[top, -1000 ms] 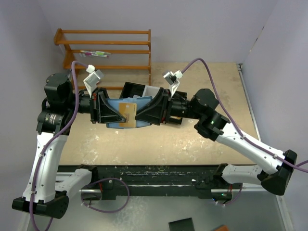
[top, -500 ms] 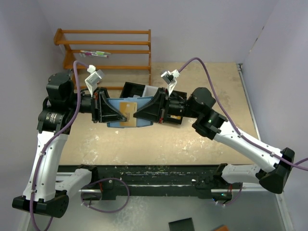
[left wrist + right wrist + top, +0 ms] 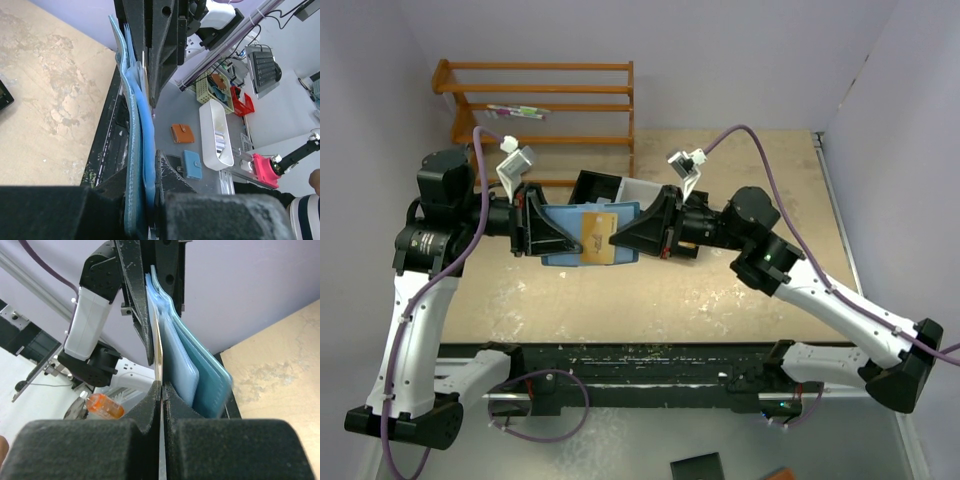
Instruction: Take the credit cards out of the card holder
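the left gripper (image 3: 558,238) is clamped tight on one edge of the blue card holder (image 3: 623,210), holding it up off the table (image 3: 720,290) between the two arms. the right gripper (image 3: 620,236) is pinched closed on the free edge of a gold-tan credit card (image 3: 598,236), which looks part-way out of its pocket (edge-on in the right wrist view, straight between the pads). to do this well, pull the card straight along the pocket, flat with the holder, with the left side holding firm. any twist could bend the card or drag the holder loose.
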`<state>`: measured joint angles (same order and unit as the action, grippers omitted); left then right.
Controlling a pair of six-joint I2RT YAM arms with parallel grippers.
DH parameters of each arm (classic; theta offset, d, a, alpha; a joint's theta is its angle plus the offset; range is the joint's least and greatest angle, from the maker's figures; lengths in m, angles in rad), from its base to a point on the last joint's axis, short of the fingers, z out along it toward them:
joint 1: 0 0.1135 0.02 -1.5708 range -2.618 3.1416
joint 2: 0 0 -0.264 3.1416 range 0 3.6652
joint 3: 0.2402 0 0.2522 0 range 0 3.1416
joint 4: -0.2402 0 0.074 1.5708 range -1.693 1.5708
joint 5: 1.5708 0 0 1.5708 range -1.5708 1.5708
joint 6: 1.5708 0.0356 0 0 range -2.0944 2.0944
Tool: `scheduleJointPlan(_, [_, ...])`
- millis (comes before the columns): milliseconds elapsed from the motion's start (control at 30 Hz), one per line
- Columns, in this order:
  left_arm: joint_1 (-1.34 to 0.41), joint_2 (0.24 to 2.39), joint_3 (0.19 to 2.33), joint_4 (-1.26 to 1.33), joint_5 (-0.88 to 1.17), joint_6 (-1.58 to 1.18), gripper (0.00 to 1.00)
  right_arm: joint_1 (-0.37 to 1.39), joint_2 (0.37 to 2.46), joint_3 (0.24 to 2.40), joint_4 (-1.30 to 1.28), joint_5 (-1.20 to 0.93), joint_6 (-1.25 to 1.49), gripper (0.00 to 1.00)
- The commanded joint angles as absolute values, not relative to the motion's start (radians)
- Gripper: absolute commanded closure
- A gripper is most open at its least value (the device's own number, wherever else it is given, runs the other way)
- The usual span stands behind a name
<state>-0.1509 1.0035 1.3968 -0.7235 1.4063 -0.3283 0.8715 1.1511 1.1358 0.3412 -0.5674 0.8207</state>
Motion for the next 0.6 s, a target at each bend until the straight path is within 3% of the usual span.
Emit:
scheduleJointPlan(0, [-0.149,0.994,1.441,-0.725,1.438,-0.290,0.91,0.824,1.075,1.111,0.323,-0.558,0.819,1.00])
scheduleJointPlan(367, [-0.149,0.992,1.514,-0.971,1.129,0.169,1.00,0.507,0.894,1.147,-0.212,-0.535,0.620,1.00])
scheduleJointPlan(567, [-0.149,0.835,1.441,-1.009,1.072,0.539,1.00,0.446,0.970,1.123,-0.314,-0.447,0.573,1.00])
